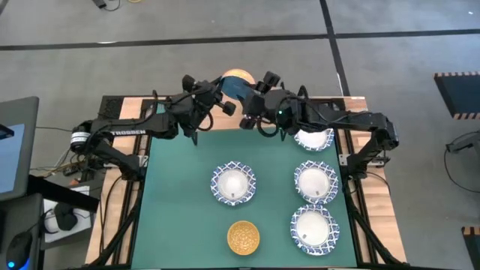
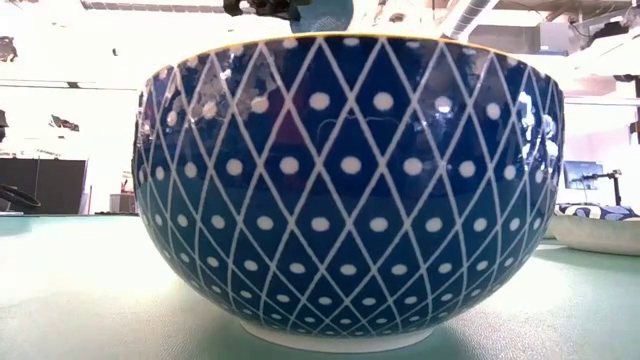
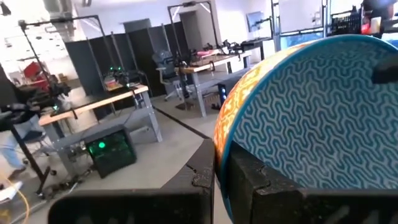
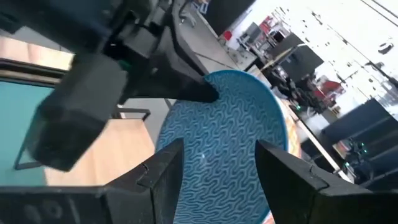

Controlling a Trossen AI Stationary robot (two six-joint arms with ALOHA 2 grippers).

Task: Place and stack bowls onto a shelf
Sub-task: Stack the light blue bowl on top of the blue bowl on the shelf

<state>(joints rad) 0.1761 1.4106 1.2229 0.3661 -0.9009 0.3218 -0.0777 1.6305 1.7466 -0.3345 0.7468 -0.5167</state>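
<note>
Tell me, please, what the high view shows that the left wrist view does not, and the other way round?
Only the high view shows the green table, four white bowls with blue lattice rims and a yellow-orange bowl, plus both arms meeting at the table's far edge. Only the left wrist view shows the wavy pattern on the teal bowl, its orange outside, and the room's desks beyond. Both show the left gripper shut on that bowl's rim.
</note>
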